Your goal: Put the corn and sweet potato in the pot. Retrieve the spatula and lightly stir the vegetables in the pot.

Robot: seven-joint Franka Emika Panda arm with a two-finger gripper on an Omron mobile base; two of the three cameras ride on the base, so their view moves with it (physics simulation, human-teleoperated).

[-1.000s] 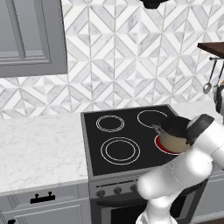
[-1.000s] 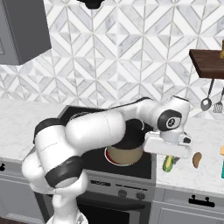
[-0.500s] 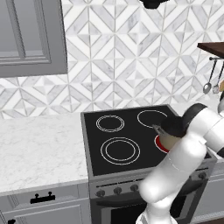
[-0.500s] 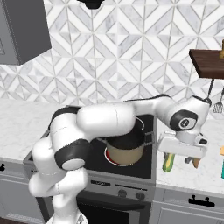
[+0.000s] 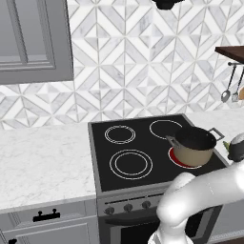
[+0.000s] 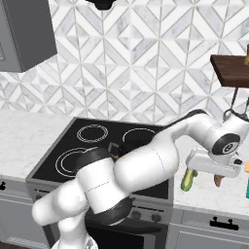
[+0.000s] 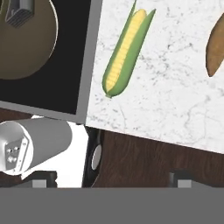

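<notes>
The robot's pincer point(image 7: 111, 181) hangs over the white marble counter point(image 7: 175, 109) just right of the stove, its two fingertips point(image 7: 43, 178) set wide apart at the bottom of the hand view and holding nothing; neither touches anything. Directly beneath it, near the counter's left edge where the marble meets the black cooktop point(image 7: 65, 78), lies the corn point(image 7: 124, 50), its yellow kernels showing between green husk leaves, the blunt end toward the counter's front edge. A brown sweet potato point(image 7: 215, 46) lies well apart from it, farther along the counter. In the right base view the hand sits above the corn point(image 6: 188, 178) and the sweet potato point(image 6: 219, 180), both close to the counter's front edge. The tan pot point(image 5: 194, 145) stands on the glowing red front-right burner point(image 5: 178, 159) of the cooktop, at its right edge, dark inside. A grey ladle and a grey slotted spatula hang below a dark wooden shelf point(image 5: 231, 52) against the patterned tile wall.
</notes>
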